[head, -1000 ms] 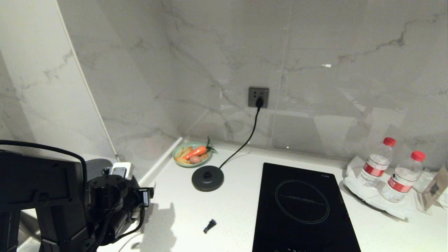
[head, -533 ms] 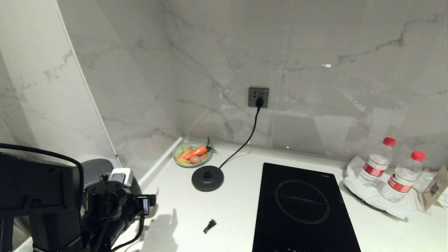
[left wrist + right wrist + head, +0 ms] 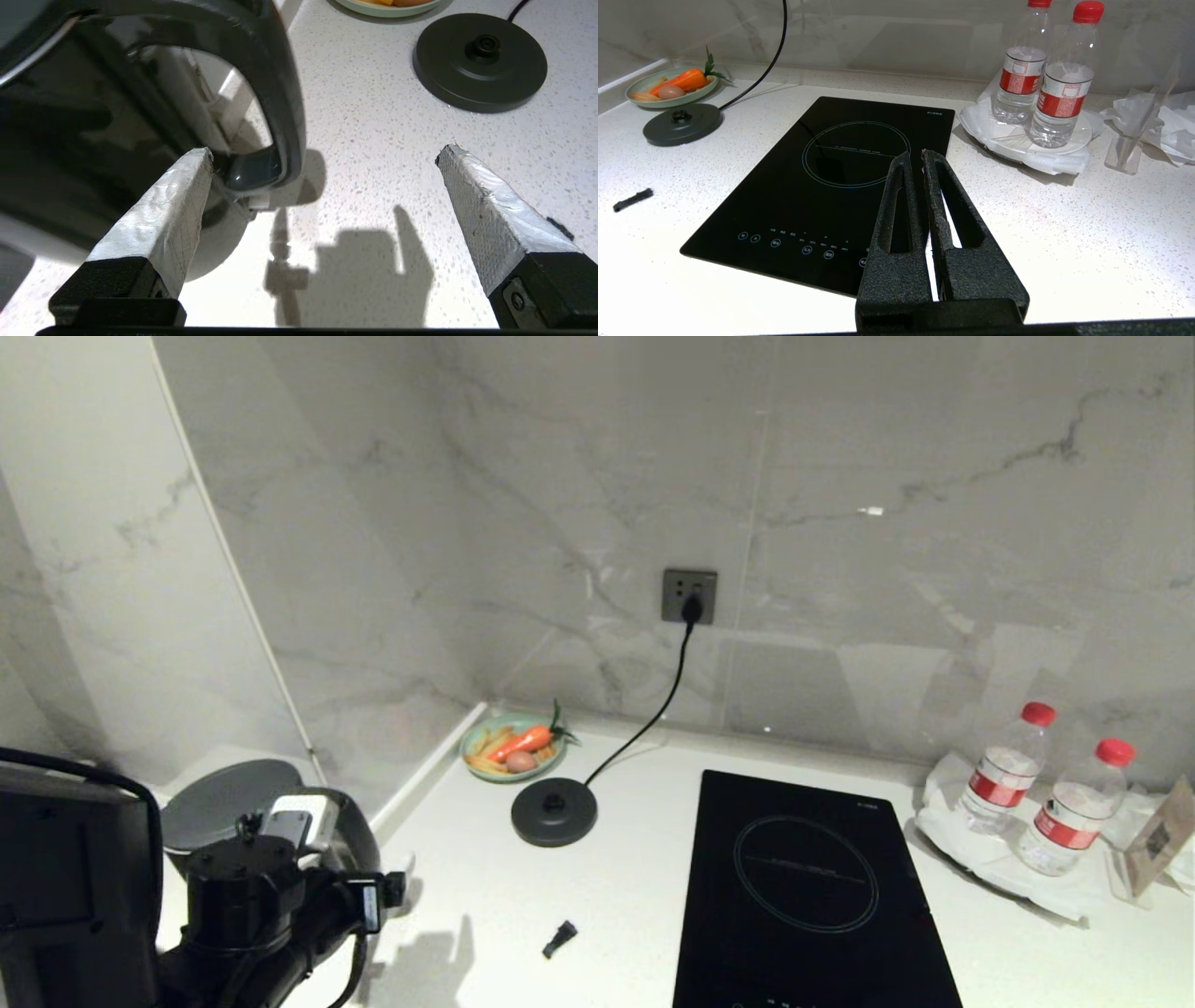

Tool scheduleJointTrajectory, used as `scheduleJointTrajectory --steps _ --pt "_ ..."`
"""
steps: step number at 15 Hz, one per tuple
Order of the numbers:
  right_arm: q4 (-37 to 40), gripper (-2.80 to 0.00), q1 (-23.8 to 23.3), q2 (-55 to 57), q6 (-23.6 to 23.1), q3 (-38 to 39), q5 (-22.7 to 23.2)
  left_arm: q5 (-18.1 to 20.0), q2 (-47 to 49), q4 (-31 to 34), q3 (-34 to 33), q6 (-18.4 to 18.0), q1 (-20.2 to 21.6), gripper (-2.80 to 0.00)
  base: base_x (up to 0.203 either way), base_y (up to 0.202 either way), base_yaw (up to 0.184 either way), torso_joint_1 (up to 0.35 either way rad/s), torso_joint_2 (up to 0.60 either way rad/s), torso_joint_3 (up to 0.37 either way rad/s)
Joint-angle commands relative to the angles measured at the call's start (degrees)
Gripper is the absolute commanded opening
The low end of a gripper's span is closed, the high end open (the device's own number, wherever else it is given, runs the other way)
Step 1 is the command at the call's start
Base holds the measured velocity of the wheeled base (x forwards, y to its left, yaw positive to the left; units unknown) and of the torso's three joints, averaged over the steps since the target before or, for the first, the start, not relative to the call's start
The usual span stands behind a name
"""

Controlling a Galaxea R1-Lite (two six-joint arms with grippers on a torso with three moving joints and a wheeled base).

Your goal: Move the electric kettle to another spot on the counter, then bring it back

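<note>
**Kettle set down at the table's left end, left claw spread beside its handle**

A pale green dish sits in the back corner of the table, tight against the marble wall. In it lie a carrot, an egg and some yellow strips. Over toward the right end, a white plate on crumpled paper carries two water bottles with red caps, standing upright and touching one another. Just beyond them stands a small clear holder with more crumpled paper behind it.

The electric kettle stands on the table's left end, near the front edge and close to the side wall, well apart from its round black base. That base lies empty just in front of the green dish, its cord running up to the wall socket. The left claw hangs at the kettle's loop handle with its taped fingers spread wide. One finger lies against the handle's lower end, the other stands clear over bare table, so nothing is gripped. The arm itself hides much of the kettle's body from where I stand.

A black glass hob takes up the middle front of the table, between the base and the bottles. A small black piece lies loose on the table left of the hob. The right claw hovers over the hob's front edge, its fingers pressed together and empty.
</note>
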State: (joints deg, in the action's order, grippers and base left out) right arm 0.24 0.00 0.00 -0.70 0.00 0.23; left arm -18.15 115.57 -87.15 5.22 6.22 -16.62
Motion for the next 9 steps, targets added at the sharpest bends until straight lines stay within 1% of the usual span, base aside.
scheduleJointTrajectory --steps 1,2,5,9 --pt "0.02 -2.8 0.0 0.0 0.0 0.0 0.04 -0.09 -3.64 -0.51 -3.02 0.68 0.04 0.0 0.0 0.0 0.0 0.0 0.0 0.0" --pt "0.02 -2.8 0.0 0.0 0.0 0.0 0.04 0.01 -4.78 -0.51 -4.37 1.49 0.01 0.0 0.0 0.0 0.0 0.0 0.0 0.0" --pt "0.02 -2.8 0.0 0.0 0.0 0.0 0.04 -0.12 -10.09 -0.51 -5.09 1.93 -0.23 0.0 0.0 0.0 0.0 0.0 0.0 0.0" --pt "0.02 -2.8 0.0 0.0 0.0 0.0 0.04 -0.22 -12.12 -0.51 -5.13 1.96 -0.6 0.0 0.0 0.0 0.0 0.0 0.0 0.0"
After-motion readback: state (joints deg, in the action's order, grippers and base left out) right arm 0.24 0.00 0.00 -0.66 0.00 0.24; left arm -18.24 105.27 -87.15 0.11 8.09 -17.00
